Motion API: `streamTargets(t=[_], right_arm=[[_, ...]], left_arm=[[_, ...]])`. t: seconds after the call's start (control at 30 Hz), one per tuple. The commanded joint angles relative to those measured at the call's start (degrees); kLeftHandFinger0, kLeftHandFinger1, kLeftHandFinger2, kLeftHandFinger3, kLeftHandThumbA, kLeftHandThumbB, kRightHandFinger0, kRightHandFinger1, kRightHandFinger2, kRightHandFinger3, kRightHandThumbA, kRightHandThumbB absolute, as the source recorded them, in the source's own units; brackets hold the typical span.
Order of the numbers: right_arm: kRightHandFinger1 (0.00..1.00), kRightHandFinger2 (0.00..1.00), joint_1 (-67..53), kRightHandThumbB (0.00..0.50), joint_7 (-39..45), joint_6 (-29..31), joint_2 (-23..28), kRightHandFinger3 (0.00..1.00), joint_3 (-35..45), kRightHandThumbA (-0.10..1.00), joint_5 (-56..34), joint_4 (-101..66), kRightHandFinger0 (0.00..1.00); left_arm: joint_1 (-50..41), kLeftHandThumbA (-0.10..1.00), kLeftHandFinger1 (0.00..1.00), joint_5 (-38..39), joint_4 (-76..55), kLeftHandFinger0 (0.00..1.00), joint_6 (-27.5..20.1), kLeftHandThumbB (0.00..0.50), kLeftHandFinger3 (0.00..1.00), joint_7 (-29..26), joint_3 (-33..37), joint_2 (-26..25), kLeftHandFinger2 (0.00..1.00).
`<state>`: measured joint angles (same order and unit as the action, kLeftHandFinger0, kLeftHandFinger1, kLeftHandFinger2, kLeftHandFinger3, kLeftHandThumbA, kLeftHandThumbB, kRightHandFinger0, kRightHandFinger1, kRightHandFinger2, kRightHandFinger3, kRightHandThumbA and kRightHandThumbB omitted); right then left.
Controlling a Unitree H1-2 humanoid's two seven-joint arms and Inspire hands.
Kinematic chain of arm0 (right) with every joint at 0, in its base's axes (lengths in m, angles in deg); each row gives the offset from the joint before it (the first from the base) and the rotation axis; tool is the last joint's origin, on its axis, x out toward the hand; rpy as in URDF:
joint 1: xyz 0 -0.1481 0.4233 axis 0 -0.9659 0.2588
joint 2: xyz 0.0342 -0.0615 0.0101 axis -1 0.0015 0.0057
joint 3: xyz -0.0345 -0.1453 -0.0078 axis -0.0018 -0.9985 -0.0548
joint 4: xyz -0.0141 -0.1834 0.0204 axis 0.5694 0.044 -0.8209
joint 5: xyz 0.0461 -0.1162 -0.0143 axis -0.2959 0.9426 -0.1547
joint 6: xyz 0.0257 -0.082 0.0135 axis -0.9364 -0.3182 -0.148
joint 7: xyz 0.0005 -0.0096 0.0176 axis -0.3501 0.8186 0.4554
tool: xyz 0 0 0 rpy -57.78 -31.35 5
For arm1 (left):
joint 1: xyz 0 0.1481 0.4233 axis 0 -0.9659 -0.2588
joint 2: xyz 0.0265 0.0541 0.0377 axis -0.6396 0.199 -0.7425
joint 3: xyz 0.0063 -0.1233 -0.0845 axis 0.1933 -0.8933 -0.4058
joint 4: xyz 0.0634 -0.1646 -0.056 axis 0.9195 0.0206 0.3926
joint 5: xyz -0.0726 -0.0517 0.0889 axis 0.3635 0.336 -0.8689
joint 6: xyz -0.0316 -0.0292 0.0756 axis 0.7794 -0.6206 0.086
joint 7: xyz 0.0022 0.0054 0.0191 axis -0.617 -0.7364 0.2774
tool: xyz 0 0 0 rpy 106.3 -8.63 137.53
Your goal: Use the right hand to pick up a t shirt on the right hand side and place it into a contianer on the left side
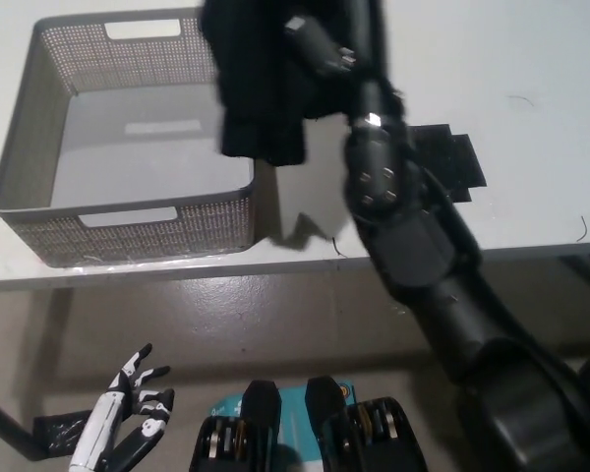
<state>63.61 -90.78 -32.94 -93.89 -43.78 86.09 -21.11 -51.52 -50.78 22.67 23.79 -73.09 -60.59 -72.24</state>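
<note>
White table (531,88), R hand (320,44) clutching black shirt (256,88); L hand (128,418) fingers spread.

The basket (128,138) stands on the table (531,147) at its left end, close to the front edge. The shirt (256,88) hangs from the right hand (320,44) over the basket's right wall. The left hand (128,418) sits below the table's front edge, at the left.

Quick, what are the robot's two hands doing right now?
Left hand: open, holding nothing, resting low below the table edge.
Right hand: shut on the black t shirt, held up over the basket's right edge.
</note>
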Motion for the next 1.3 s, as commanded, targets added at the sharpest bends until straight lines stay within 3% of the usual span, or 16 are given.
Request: streamTargets(t=[0.0,0.5,0.63,0.67,0.73,0.8,0.87,0.93,0.97,1.0,1.07,1.13,1.17,1.2,1.23,1.27], right_arm=[[0.17,0.33,7.86,0.014,0.99,1.22,-3.73,0.76,-1.18,-0.1,-0.21,3.69,0.21],[0.25,0.37,14.95,0.0,2.6,-3.24,-5.35,0.78,-3.94,-0.1,0.57,20.44,0.3],[0.21,0.31,16.37,0.029,1.62,-4.94,-4.29,0.75,-5.15,-0.1,1.1,25.88,0.23],[0.22,0.32,16.6,0.013,2.17,-5.88,-4.13,0.77,-5.21,-0.1,0.87,26.49,0.23],[0.01,0.16,17.48,0.0,4.38,-7.68,-4.32,0.79,-5.5,-0.08,0.33,28.95,0.01],[0.0,0.07,17.99,0.0,6.3,-9.08,-4.24,0.58,-4.54,0.09,-1.15,29.62,0.0],[0.23,0.3,18.28,0.0,6.97,-10.41,-4.07,0.54,-4.24,0.16,-1.61,29.77,0.0],[0.61,0.94,18.56,0.0,8.37,-11.44,-4.09,0.76,-3.57,0.13,-2.51,30.18,0.07],[0.63,0.99,18.48,0.0,8.19,-11.48,-4.11,0.91,-3.66,0.08,-2.36,30.15,0.1],[0.47,0.84,18.27,0.0,7.72,-10.42,-4.26,0.65,-3.93,-0.01,-2.11,30.16,0.0],[0.24,0.64,18.14,0.0,7.85,-10.52,-4.25,0.47,-3.66,0.05,-2.62,30.15,0.0],[0.14,0.54,18.5,0.0,10.12,-12.35,-4.5,0.41,-3.05,0.1,-3.58,30.29,0.0],[0.99,1.0,20.01,0.115,15.79,-17.07,-4.32,1.0,-5.27,0.32,-1.68,30.91,0.8],[0.98,1.0,19.95,0.103,16.46,-17.7,-4.32,0.88,-5.52,0.33,-1.51,30.87,0.85],[1.0,1.0,21.09,0.316,23.76,-19.55,-4.1,1.0,-6.78,0.63,-1.09,30.9,1.0],[1.0,1.0,21.58,0.392,26.98,-20.41,-3.99,1.0,-7.37,0.75,-0.95,30.86,1.0]], left_arm=[[-0.31,0.55,0.64,-0.29,-1.36,0.57,0.88,0.339,1.0,0.24,0.65,0.04,0.82],[1.02,0.44,0.63,-2.26,-2.37,0.52,2.37,0.276,1.0,0.25,4.12,1.91,0.79],[1.64,0.42,0.63,-3.22,-2.01,0.52,2.19,0.276,1.0,-0.19,5.71,3.1,0.77],[1.72,0.48,0.63,-2.9,-2.05,0.52,2.28,0.31,1.0,0.0,5.98,3.27,0.77],[1.82,0.48,0.63,-3.28,-2.44,0.52,3.08,0.301,1.0,0.06,6.61,3.56,0.78],[2.16,0.47,0.62,-3.23,-2.36,0.52,2.94,0.296,1.0,0.24,7.04,3.85,0.78],[2.42,0.46,0.62,-3.51,-2.26,0.5,3.0,0.289,1.0,0.19,7.34,4.16,0.77],[2.47,0.47,0.61,-3.44,-2.6,0.49,3.6,0.296,1.0,0.47,7.65,4.32,0.78],[2.56,0.47,0.61,-3.56,-2.42,0.48,3.2,0.297,1.0,0.43,7.74,4.22,0.78],[2.61,0.42,0.6,-2.94,-2.26,0.47,2.81,0.289,1.0,0.61,7.76,4.33,0.77],[2.72,0.41,0.61,-2.98,-2.21,0.48,2.51,0.282,1.0,0.86,8.08,4.18,0.78],[2.66,0.39,0.61,-2.13,-2.14,0.47,2.3,0.282,1.0,1.32,8.15,4.11,0.77],[2.69,0.38,0.6,-2.18,-1.94,0.46,1.77,0.278,1.0,1.18,8.18,4.1,0.77],[2.51,0.38,0.6,-2.19,-1.95,0.46,1.71,0.279,1.0,1.22,8.24,4.03,0.77],[2.42,0.39,0.6,-2.49,-2.06,0.46,1.79,0.276,1.0,1.18,8.35,3.96,0.77],[2.39,0.39,0.6,-2.61,-2.11,0.46,1.82,0.276,1.0,1.17,8.4,3.93,0.77]])
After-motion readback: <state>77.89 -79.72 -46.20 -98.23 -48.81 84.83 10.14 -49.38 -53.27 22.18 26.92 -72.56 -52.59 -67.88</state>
